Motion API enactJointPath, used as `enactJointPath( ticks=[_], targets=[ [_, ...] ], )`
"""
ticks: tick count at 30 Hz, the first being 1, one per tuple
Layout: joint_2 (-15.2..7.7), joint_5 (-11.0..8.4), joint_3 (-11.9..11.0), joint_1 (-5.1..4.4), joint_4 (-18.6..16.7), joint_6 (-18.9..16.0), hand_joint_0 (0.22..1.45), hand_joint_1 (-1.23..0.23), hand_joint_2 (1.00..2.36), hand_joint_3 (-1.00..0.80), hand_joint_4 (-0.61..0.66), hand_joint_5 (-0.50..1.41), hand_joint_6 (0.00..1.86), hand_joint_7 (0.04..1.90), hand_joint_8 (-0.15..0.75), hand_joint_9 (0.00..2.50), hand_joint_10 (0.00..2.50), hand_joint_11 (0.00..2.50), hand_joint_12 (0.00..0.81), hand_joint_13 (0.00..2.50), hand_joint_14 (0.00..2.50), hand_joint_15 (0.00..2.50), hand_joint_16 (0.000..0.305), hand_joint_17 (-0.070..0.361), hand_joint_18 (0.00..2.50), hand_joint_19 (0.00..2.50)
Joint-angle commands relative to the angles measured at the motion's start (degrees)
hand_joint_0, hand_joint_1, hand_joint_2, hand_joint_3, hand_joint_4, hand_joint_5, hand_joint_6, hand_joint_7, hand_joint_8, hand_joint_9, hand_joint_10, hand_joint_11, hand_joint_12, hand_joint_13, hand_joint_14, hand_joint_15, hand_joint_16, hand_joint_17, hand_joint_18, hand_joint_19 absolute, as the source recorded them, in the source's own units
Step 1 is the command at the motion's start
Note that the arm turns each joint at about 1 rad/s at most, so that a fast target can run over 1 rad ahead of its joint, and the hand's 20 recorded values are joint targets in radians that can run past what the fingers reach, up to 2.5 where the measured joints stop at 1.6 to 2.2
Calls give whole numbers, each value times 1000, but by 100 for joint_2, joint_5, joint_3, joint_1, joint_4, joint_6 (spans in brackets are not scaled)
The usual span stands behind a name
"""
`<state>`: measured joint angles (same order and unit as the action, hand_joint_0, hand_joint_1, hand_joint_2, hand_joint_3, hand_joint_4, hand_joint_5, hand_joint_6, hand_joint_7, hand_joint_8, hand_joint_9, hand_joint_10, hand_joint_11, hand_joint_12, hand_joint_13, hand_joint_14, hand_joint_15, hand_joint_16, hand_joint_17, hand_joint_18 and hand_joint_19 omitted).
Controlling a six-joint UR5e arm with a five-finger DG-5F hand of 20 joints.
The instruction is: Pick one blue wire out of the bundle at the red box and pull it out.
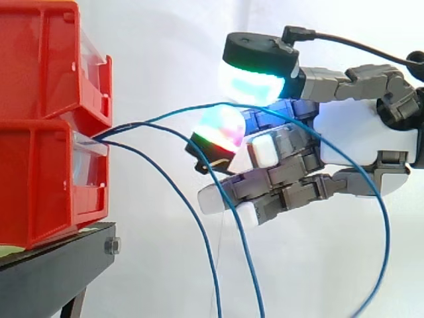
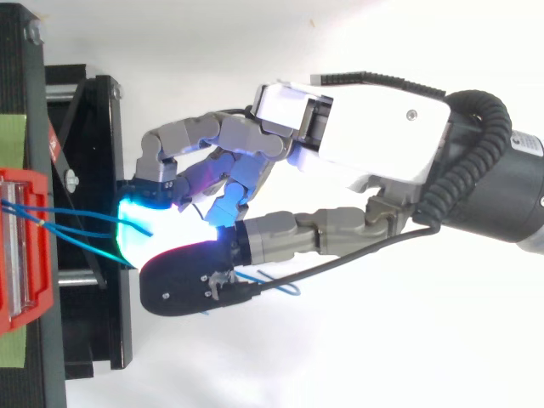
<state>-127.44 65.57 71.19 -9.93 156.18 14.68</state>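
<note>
The hand (image 1: 358, 132) reaches in from the right with its fingers curled toward the red box (image 1: 40, 185). Its big thumb pad (image 1: 255, 83) sits over a glowing fingertip, and one blue wire (image 1: 172, 114) is caught between the two, so the hand is closed in a pinch on that wire. From above, thumb and fingertip meet just off the edge of the black stand (image 2: 102, 170), and thin blue lines run from them back to the box.

The pinched wire climbs from the bundle (image 1: 106, 136) at the front of the lower box up to the pads. It then trails across the near side of the fingers and falls in a long loop below the palm. Two loose wires (image 1: 213, 285) leave the same spot and hang down, passing close under the lower fingers.

The grip looks shallow, right at the pad tips, so the wire could slide free as soon as it comes taut. The loose wires run so near the lower fingers that a pull might hook one and bring out more than a single wire. If the wire is stuck inside, a hard pull could shift the box on the stand. The trailing loop could also snag on the hand.
</note>
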Motion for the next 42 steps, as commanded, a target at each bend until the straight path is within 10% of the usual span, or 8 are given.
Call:
enactJointPath(
  ticks=[1, 25, 37, 42],
  targets=[
    [0, 0, 0, 0, 0, 0, 581, -697, 1015, -221, 275, 62, 504, 1366, 192, 1378, 14, 272, 343, 724, 11, 267, 56, 126, 647, 575],
    [0, 8, 0, 9, -44, 0, 567, -674, 1014, -264, 265, 41, 501, 1491, 206, 1281, 15, 341, 351, 665, 14, 296, 54, 122, 582, 603],
    [0, 0, 0, 18, -35, 18, 550, -485, 1010, -353, 274, 31, 505, 1183, 189, 1242, 13, 273, 341, 636, 13, 291, 54, 122, 527, 617],
    [0, 0, 0, 18, -44, 26, 575, -652, 1013, -238, 275, 27, 505, 1304, 223, 1268, 16, 353, 370, 659, 13, 301, 60, 134, 580, 595]
  ],
)
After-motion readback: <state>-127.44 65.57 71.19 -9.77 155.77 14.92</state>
